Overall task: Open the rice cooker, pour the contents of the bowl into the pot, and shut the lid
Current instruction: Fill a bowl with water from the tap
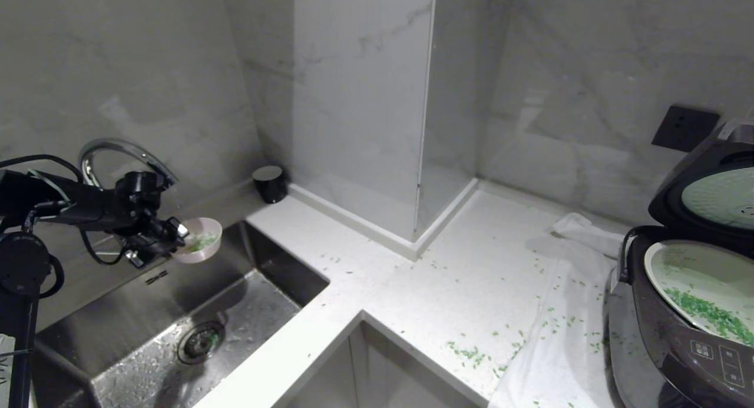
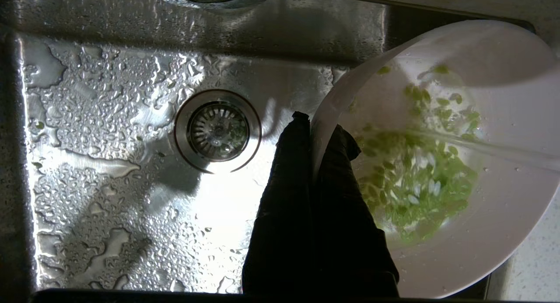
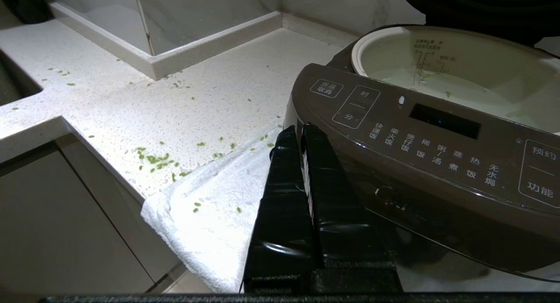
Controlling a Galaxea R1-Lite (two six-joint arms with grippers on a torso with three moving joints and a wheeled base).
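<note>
Head view, rice cooker cut off at right, lid partly out of frame

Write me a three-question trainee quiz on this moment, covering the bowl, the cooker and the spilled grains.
1. True or false: the lid of the rice cooker is shut.
2. Where is the bowl held? A) over the sink B) over the pot C) on the white towel
3. Fill in: the left gripper pinches the bowl by its ____.

Key
1. False: it stands raised, and green grains show in the pot.
2. A: it is near the faucet, with grains inside; more lie scattered on the counter.
3. Rim. The right gripper is shut, empty, in front of the cooker's panel.
</note>
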